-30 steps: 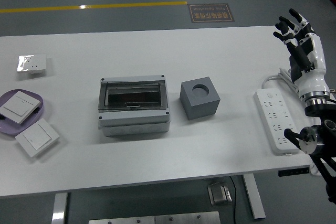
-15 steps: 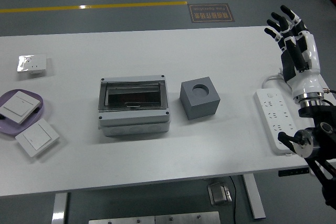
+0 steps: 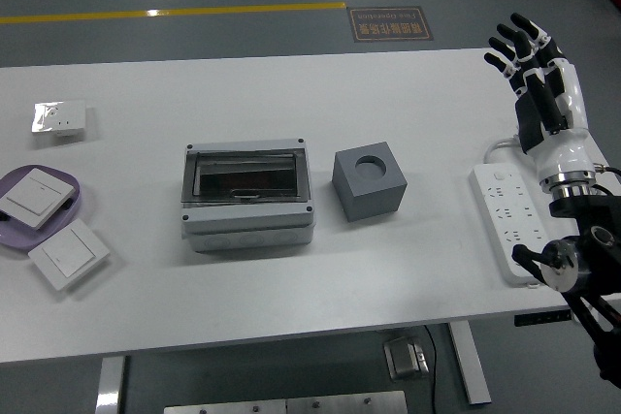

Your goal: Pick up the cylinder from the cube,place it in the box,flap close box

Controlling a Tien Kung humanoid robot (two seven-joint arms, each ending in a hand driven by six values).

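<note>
While empty with fingers spread, 1 right hand (image 3: 539, 79); 1 box (image 3: 248, 195), 1 cube (image 3: 369, 180).

Grey cube (image 3: 370, 182): matte, upright on table, just right of box, apart from it; round hole in top face, dark inside, apparently empty. Cylinder not discernible on cube. Box (image 3: 248, 194): light grey rectangular enclosure, screws at four corners, lies flat near table centre; tinted transparent flap appears shut over dark interior, contents hard to tell through glare.
</note>
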